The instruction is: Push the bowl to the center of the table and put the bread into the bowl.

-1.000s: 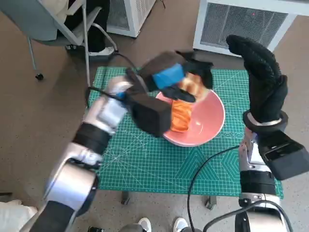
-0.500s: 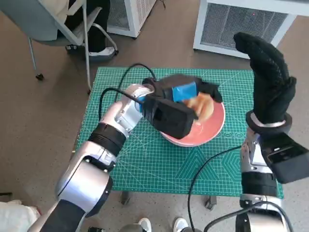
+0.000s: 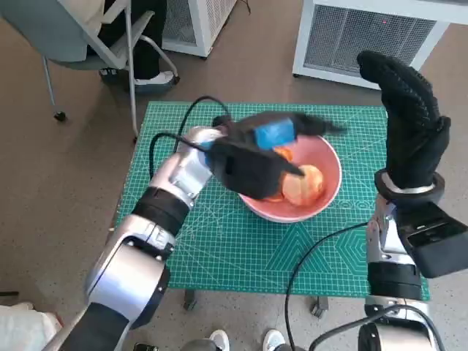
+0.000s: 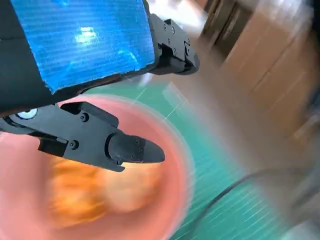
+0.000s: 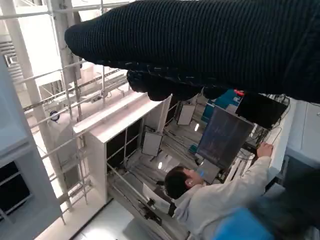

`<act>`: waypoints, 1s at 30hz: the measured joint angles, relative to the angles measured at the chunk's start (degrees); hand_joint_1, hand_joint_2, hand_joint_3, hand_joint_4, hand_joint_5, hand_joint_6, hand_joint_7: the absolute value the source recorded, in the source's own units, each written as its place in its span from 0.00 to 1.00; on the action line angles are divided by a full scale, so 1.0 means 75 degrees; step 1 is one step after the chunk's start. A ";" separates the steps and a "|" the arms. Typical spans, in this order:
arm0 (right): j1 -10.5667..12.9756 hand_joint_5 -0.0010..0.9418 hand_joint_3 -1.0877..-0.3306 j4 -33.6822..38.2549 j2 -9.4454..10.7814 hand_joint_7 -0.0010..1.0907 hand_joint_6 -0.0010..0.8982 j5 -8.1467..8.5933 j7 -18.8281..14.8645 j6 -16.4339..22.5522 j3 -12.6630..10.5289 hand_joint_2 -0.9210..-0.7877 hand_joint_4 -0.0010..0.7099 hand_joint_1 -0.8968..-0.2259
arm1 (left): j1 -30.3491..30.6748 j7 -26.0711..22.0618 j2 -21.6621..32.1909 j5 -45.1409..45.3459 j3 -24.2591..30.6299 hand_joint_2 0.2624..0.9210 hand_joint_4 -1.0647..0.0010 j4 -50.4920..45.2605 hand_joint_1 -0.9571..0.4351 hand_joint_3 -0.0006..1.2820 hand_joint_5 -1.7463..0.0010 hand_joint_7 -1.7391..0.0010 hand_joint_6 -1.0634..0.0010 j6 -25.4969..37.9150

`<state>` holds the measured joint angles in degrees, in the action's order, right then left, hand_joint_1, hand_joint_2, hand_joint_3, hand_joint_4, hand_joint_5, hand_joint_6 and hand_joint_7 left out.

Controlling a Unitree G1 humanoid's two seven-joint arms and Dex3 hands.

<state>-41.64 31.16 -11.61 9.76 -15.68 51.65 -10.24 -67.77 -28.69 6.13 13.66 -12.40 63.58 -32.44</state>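
A pink bowl [image 3: 327, 165] stands on the green cutting mat [image 3: 219, 241], near the table's middle. Golden-orange bread [image 3: 303, 186] lies inside it; the left wrist view shows the bread [image 4: 110, 192] blurred on the bowl's floor [image 4: 170, 165]. My left hand [image 3: 272, 143] hovers over the bowl's left part, fingers [image 4: 130, 149] spread apart, holding nothing. My right hand [image 3: 406, 124] is raised upright at the table's right edge, fingers extended and empty; its glove [image 5: 210, 45] fills the right wrist view's top.
A grey chair [image 3: 88, 36] stands off the table's far left corner. White vented units [image 3: 365, 33] stand beyond the far edge. Black cables [image 3: 307, 270] cross the mat near the front. A person [image 5: 210, 200] appears in the right wrist view.
The left hand carried the bread down into the bowl and let go; its fingers have spread and the bread now lies in the bowl. The right hand stayed raised.
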 measured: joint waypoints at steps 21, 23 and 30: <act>-0.0039 0.00 0.47 -0.0243 -0.0083 0.51 0.10 -0.0296 0.0543 -0.0463 -0.0011 0.00 0.49 0.44 | 0.1547 0.0140 -0.0543 -0.3259 0.2320 1.00 0.63 -0.2222 0.40 0.34 0.98 0.54 0.91 -0.0216; -0.0042 0.00 0.47 -0.0316 -0.0083 0.52 0.10 -0.0408 0.0673 -0.0558 -0.0010 0.00 0.49 0.44 | 0.1655 0.0154 -0.0613 -0.3439 0.2415 1.00 0.64 -0.2390 0.39 0.35 0.98 0.54 0.91 -0.0272; -0.0057 0.00 0.47 -0.0561 -0.0089 0.52 0.10 -0.0641 0.0982 -0.0803 0.0026 0.00 0.48 0.44 | 0.1968 0.0198 -0.0876 -0.3814 0.2615 1.00 0.68 -0.2885 0.38 0.37 0.99 0.51 0.98 -0.0434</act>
<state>-42.06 26.95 -12.27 4.95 -8.31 45.63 -10.04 -53.01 -27.20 -0.44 -14.94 7.21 41.95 -35.69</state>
